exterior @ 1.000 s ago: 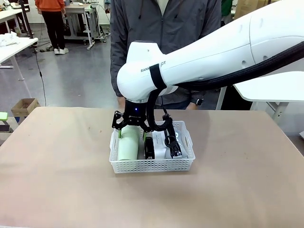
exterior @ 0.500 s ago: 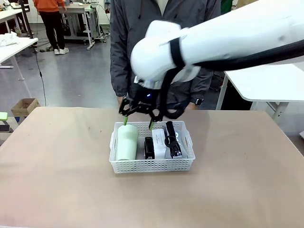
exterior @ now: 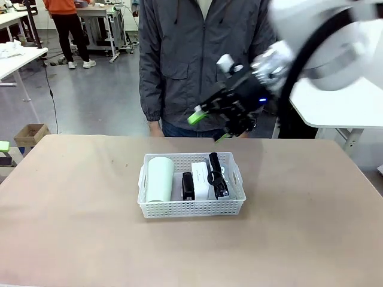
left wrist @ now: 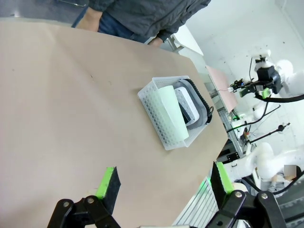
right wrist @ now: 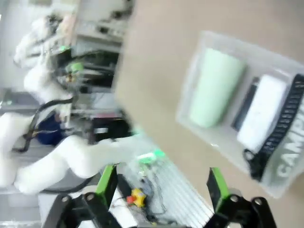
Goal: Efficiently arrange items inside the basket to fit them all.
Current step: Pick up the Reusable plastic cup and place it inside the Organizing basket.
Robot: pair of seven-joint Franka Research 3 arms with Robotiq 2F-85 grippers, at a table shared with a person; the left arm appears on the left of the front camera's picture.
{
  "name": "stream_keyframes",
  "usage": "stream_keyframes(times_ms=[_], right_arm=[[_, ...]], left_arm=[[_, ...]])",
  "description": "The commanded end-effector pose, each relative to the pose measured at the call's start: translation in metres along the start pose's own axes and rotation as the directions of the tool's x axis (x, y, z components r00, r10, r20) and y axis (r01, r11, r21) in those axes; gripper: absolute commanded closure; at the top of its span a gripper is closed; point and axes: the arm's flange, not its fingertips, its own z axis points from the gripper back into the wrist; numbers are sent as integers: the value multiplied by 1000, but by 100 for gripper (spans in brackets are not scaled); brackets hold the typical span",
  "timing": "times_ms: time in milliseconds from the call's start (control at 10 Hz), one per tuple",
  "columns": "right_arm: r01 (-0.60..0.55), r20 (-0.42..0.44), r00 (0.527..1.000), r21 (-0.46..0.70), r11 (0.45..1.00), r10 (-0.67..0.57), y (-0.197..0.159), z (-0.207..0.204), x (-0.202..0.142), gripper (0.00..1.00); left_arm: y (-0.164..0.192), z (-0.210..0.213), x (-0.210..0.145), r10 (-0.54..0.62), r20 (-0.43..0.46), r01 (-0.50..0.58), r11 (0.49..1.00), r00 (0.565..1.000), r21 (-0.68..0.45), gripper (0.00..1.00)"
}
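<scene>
— Lifted clear, your right gripper point(exterior: 209, 125): a second ago it hung low over the basket point(exterior: 191, 207) in the middle of the front frame, and now it sits in the upper right, above the table's point(exterior: 72, 239) far edge and in front of the person's jacket point(exterior: 179, 60), blurred with motion.

— What is it carrying?

— Nothing. You can see both green pads spread wide with empty space between them, and the right wrist view shows the same gap. Your left gripper point(left wrist: 164, 183) also stands wide open and empty, well off to the side of the basket, which lies at mid-frame in the left wrist view.

— And the items?

— All in the basket at centre frame. The pale green paper cup point(exterior: 160, 179) lies on its side along the left end, the black stapler point(exterior: 188, 186) just beside it, then the small white box point(exterior: 200, 181), and the black strap point(exterior: 217, 175) of the grey pouch point(left wrist: 189, 105) at the right end. They lie parallel, lengthwise front to back, which I judge is what lets all four fit. To me the packing looks done.
</scene>
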Motion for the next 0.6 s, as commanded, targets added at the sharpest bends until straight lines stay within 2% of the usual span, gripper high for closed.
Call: stream_keyframes(times_ms=[0, 200, 300, 400, 500], right_arm=[[-85, 46, 996, 314, 946, 74, -104, 49, -61, 0], [-61, 161, 987, 399, 915, -5, -136, 82, -92, 0], [-125, 187, 981, 442, 888, 46, -151, 95, -109, 0], [-122, 219, 976, 474, 872, 18, -166, 104, -126, 0], [-72, 273, 958, 530, 845, -90, -186, 111, -145, 0]], left_arm=[[-3, 2, 0, 12, -1, -12, 1000, 1000, -10, 0], [-3, 2, 0, 12, -1, -12, 1000, 1000, -10, 0], [-3, 2, 0, 12, -1, -12, 1000, 1000, -10, 0], [-3, 2, 0, 12, -1, -12, 1000, 1000, -10, 0], [-3, 2, 0, 12, -1, -12, 1000, 1000, -10, 0]])
